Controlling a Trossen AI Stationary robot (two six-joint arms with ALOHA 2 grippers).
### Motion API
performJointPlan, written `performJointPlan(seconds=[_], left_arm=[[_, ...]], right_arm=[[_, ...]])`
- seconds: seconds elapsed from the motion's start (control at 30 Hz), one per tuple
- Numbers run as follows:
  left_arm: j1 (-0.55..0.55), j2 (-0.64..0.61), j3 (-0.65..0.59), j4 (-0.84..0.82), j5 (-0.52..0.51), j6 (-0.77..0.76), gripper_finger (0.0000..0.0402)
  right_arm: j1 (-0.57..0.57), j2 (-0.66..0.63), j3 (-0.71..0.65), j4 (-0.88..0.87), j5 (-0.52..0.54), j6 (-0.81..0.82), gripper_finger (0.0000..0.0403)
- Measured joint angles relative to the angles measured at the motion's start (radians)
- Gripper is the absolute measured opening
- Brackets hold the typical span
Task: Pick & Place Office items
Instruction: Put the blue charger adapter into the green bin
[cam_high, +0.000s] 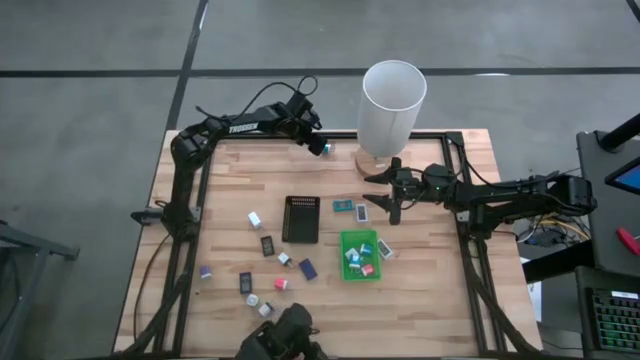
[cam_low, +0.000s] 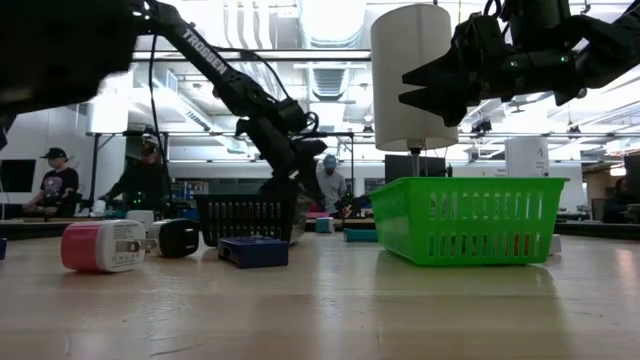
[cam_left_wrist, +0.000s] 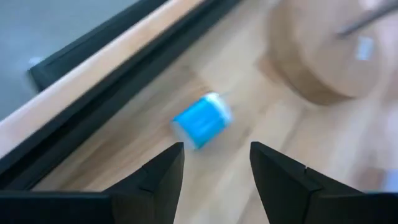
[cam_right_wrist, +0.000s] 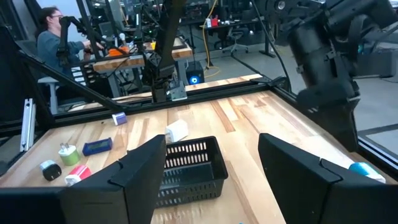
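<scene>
A small blue-and-white office item (cam_left_wrist: 202, 119) lies on the wood close to the table's far edge, also seen in the high view (cam_high: 328, 151). My left gripper (cam_left_wrist: 214, 165) hovers over it, open, its fingers short of the item and touching nothing. My right gripper (cam_high: 386, 197) hangs open and level above the table, right of the black ribbed tray (cam_high: 301, 219) and just beyond the green tray (cam_high: 347, 240). The green tray holds several small pieces. More office items, such as a white block (cam_high: 255, 218) and a dark one (cam_high: 267, 244), lie scattered on the table's left half.
A tall white cylinder (cam_high: 393, 100) stands on a round wooden base (cam_high: 370, 160) at the far edge, just right of the blue item. The black frame rail (cam_left_wrist: 118, 74) runs along that edge. People sit at benches beyond the table (cam_right_wrist: 53, 37).
</scene>
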Motion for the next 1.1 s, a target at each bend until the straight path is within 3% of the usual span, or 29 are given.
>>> performJointPlan(seconds=[0.23, 0.47, 1.1], left_arm=[[0.000, -0.004, -0.002, 0.153, 0.279, 0.038, 0.0190], [-0.005, -0.004, -0.001, 0.188, 0.123, -0.036, 0.0190], [-0.020, -0.004, -0.010, 0.131, 0.059, -0.055, 0.0190]], right_arm=[[0.000, 0.000, 0.000, 0.000, 0.000, 0.000, 0.0263], [0.000, 0.000, 0.000, 0.000, 0.000, 0.000, 0.0265], [0.000, 0.000, 0.000, 0.000, 0.000, 0.000, 0.0256]])
